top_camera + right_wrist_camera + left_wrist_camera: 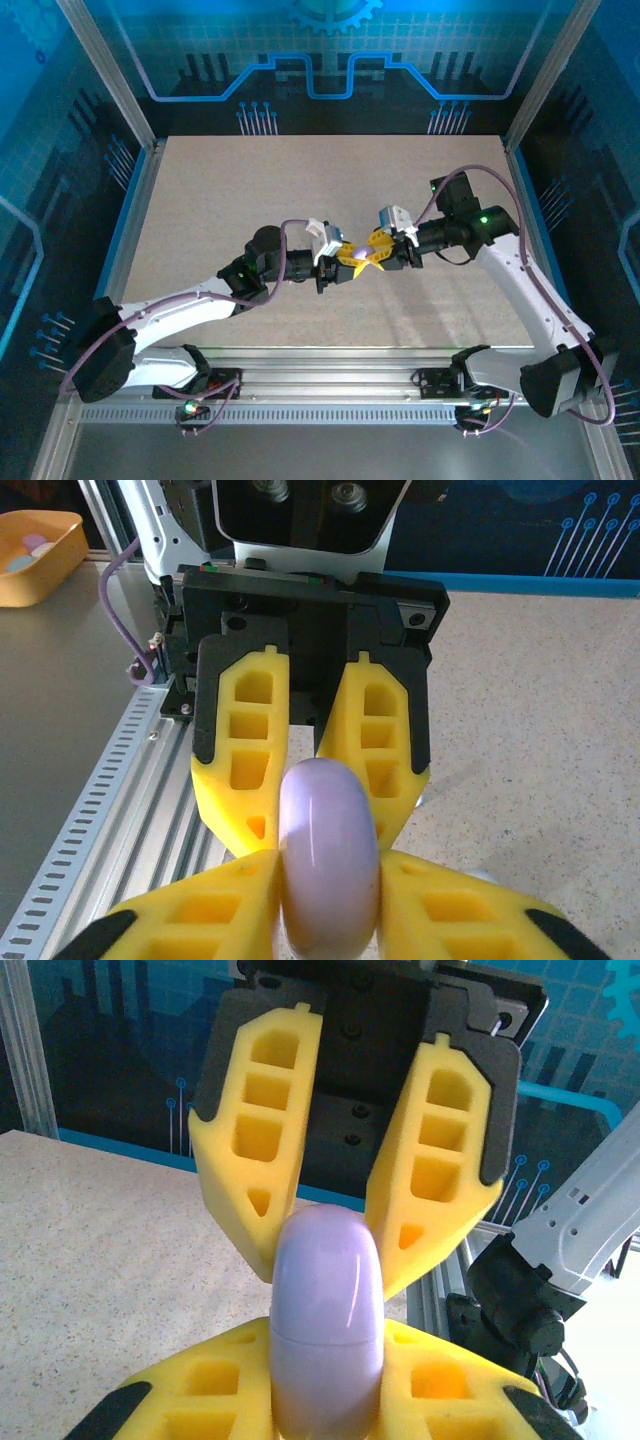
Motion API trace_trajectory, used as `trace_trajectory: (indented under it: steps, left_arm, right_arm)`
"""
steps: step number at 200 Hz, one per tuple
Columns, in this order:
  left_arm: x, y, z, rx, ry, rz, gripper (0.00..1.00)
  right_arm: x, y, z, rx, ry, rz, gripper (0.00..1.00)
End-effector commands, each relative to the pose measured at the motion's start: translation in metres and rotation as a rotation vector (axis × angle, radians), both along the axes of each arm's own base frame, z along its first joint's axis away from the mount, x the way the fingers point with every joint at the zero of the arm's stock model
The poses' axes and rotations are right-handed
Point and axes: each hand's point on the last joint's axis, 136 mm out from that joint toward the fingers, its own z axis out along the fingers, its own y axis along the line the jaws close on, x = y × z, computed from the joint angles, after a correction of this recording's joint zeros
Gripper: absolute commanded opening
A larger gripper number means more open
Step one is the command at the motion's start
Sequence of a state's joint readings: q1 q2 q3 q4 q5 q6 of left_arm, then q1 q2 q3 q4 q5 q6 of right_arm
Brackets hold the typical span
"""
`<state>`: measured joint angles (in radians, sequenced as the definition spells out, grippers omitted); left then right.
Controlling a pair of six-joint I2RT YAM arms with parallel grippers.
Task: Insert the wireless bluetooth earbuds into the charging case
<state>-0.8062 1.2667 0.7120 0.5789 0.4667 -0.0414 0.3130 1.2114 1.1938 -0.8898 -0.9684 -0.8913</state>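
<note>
The charging case (358, 250) is a closed, pale lavender, rounded shell with a seam across its middle, held above the table's centre. My left gripper (346, 262) and right gripper (374, 246) meet on it from opposite sides. In the left wrist view the case (325, 1310) stands on edge between my left gripper's (325, 1385) yellow fingers, which press both flat faces. In the right wrist view the case (328, 855) sits squeezed in my right gripper (328, 910), fingers touching each side. The earbuds are hidden from me.
The speckled beige table (300, 190) is fenced by metal posts and a slotted rail (330, 410) at the near edge. An orange tray (35, 542) holding small pale pieces that I cannot identify sits off the table.
</note>
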Motion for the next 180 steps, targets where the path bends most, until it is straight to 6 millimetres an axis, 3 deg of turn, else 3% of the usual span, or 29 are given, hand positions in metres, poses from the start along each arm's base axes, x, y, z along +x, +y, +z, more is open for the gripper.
trace_trajectory:
  steps: [1,31,64,94,111,180]
  left_arm:
    - [-0.008,-0.003,0.028,-0.046,-0.075,-0.042,0.20]
    - [-0.007,-0.003,0.026,-0.038,-0.079,-0.036,0.20]
    - [-0.004,-0.004,0.020,-0.026,-0.071,-0.025,0.28]
    - [-0.002,-0.003,0.017,-0.019,-0.064,-0.015,0.37]
    - [0.001,-0.001,0.015,-0.013,-0.062,0.012,0.50]
    - [0.010,0.015,0.002,0.048,-0.043,0.123,0.65]
  right_arm:
    - [-0.003,0.002,0.008,0.018,-0.006,0.028,0.23]
    - [-0.003,0.000,0.006,-0.003,-0.023,0.012,0.18]
    - [-0.004,-0.006,0.004,-0.025,-0.043,-0.014,0.16]
    - [-0.003,-0.013,0.002,-0.046,-0.055,-0.048,0.13]
    - [-0.002,-0.016,0.000,-0.058,-0.062,-0.068,0.13]
    - [0.014,-0.034,-0.021,-0.155,-0.032,-0.165,0.13]
